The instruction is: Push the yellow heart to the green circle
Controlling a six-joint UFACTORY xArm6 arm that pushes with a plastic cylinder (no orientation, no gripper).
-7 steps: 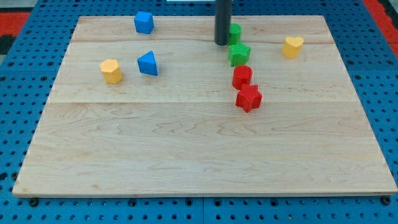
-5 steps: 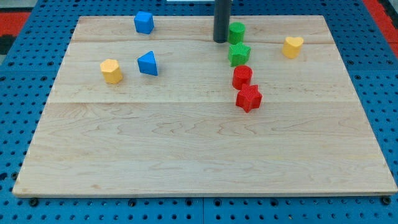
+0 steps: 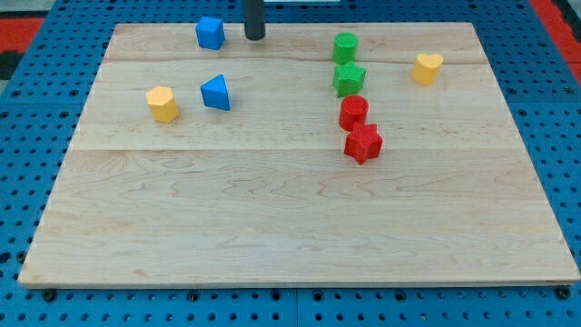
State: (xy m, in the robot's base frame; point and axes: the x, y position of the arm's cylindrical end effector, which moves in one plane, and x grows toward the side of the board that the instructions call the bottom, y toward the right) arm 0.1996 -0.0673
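The yellow heart (image 3: 428, 68) sits near the view's right edge of the wooden board (image 3: 290, 218), toward the top. The green circle (image 3: 345, 47) stands to its left, apart from it, with a green star (image 3: 349, 79) just below it. My tip (image 3: 254, 37) is at the view's top, right of the blue cube (image 3: 210, 33) and well left of the green circle, touching no block.
A red cylinder (image 3: 353, 113) and a red star (image 3: 362, 143) lie below the green star. A blue triangle (image 3: 216, 93) and a yellow hexagon (image 3: 162, 104) lie at the view's left. Blue pegboard surrounds the board.
My tip has moved left and up along the top of the board, away from the green circle toward the blue cube. No block has moved.
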